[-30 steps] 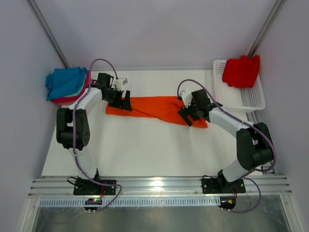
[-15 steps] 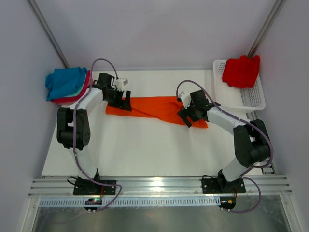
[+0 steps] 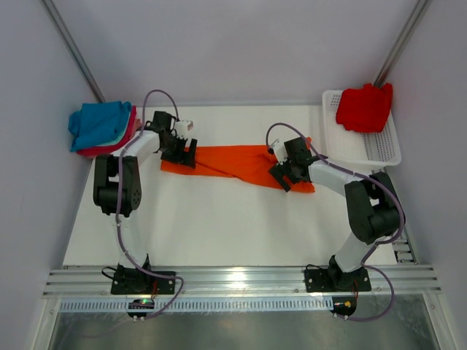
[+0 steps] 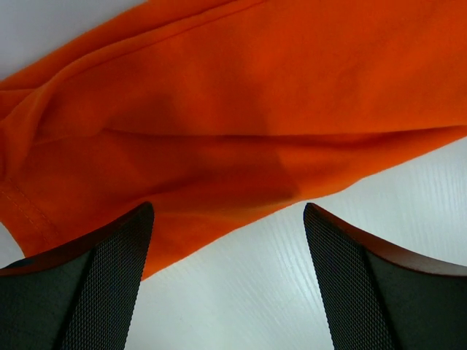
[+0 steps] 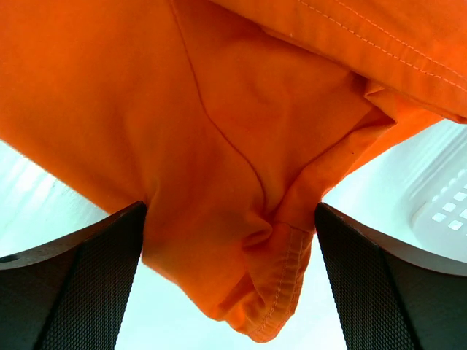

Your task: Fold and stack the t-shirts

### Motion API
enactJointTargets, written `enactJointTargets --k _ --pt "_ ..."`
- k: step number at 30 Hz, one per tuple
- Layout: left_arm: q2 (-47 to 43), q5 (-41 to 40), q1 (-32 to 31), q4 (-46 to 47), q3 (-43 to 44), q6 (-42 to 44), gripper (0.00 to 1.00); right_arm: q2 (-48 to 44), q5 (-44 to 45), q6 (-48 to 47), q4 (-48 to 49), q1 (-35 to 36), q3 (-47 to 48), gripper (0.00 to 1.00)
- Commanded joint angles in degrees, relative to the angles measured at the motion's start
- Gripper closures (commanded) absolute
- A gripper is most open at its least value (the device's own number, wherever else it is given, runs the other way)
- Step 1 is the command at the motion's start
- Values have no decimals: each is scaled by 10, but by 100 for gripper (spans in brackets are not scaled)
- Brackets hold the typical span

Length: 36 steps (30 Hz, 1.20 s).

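Left pincer (image 3: 186, 157) and right pincer (image 3: 283, 177) are held wide over the ends of the orange t-shirt (image 3: 233, 162), laid across the worktop (image 3: 219, 226) towards its far edge; at the bunched right end one layer alone may be caught, skewing the fold; the folded stack (image 3: 98, 125) lies at the far left corner

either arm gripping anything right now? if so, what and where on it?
Nothing is held. The left gripper and right gripper both have their jaws open, one over each end of the orange t-shirt, not closed on it.
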Motion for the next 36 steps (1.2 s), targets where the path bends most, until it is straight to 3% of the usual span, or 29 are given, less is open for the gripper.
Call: enactJointTargets --k 1,7,13,22,36 --pt "33 -10 9 27 35 8 15 8 53 13 35 2 21 1" --pt "92 -19 18 3 92 16 15 18 112 13 41 2 23 1" --pt "95 -49 28 -58 113 44 16 24 167 6 41 -16 23 1" --pt "35 -46 34 -182 76 106 17 27 182 -19 21 -45 17 1" --pt "-69 -28 35 -287 30 143 18 -6 193 -73 25 -110 62 1"
